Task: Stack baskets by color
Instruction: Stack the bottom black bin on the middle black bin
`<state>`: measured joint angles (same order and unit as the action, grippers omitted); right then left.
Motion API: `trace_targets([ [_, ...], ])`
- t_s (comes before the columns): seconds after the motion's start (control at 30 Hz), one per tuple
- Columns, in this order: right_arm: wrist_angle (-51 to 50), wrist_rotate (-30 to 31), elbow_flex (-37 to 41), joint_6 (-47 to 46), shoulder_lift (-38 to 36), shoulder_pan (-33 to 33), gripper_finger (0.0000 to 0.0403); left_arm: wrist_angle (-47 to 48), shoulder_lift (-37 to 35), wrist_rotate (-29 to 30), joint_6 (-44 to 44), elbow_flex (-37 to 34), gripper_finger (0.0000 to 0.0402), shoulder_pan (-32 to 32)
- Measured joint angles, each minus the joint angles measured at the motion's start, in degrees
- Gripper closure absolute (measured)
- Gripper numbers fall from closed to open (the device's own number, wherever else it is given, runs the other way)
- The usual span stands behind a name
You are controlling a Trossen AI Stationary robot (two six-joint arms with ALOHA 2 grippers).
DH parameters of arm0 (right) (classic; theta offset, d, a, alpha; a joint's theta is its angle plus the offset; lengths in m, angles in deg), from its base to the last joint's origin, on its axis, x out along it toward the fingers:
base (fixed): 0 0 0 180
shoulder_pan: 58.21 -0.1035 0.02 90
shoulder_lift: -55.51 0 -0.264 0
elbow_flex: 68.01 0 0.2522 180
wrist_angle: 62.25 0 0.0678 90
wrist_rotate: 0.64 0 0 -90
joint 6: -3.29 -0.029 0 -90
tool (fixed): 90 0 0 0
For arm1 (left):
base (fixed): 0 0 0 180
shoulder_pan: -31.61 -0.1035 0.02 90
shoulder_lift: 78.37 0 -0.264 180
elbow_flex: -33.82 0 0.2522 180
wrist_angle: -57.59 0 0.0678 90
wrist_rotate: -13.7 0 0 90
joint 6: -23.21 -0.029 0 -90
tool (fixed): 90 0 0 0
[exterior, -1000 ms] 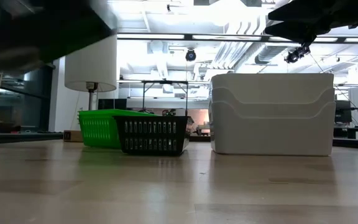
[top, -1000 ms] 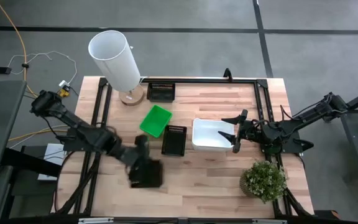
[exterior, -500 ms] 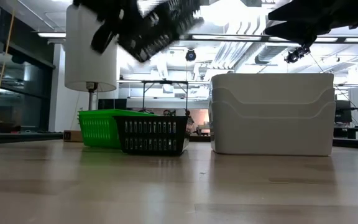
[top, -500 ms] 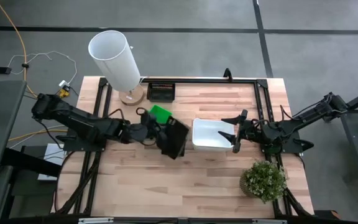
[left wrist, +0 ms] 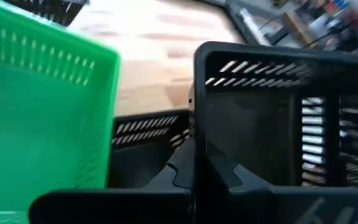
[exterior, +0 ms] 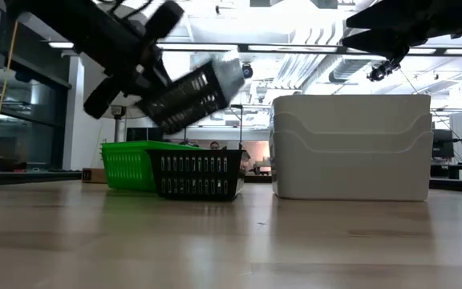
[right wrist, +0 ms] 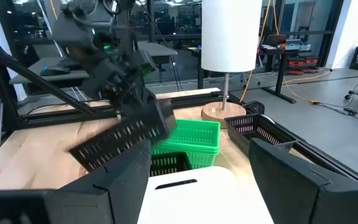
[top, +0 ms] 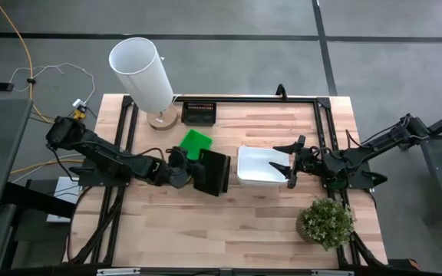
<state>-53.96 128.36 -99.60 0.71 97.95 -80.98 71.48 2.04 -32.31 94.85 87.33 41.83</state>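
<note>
Left tool [top: 192, 170]: clenched on black basket [top: 213, 172], now tilted above second black basket [exterior: 197, 174] mid-worktop.
Right tool [top: 290, 163]: released, over white baskets [top: 258, 165].

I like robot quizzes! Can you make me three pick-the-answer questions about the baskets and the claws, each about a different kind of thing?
1. Where is the black basket held by the left claw?
A. In the air above another black basket
B. Inside the white baskets
C. Under the plant

2. What colour is the basket beside the lamp base?
A. White
B. Green
C. Black

3. How is the right claw?
A. Shut on a basket
B. Open, holding nothing
C. Out of sight

Answers:
1 A: the low view shows it tilted in the air over that basket.
2 C: a third black basket sits there.
3 B: its fingers stand apart over the white baskets.
</note>
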Motion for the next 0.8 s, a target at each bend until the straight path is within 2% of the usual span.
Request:
trace_targets([
  [0.3,1.3,0.2,0.0,0.0,-0.1,0.0,0.0144,3.4,7.3,-1.2,-0.5,3.8,0.0401,-0.2],
  [0.53,1.8,0.2,-0.1,0.0,-0.1,0.0,0.0144,7.4,7.9,-1.2,2.6,4.0,0.0401,-0.7],
  [0.8,1.8,0.2,-0.1,0.0,-0.1,0.0,0.0144,6.3,7.9,-4.7,-1.8,4.0,0.0401,-1.1],
])
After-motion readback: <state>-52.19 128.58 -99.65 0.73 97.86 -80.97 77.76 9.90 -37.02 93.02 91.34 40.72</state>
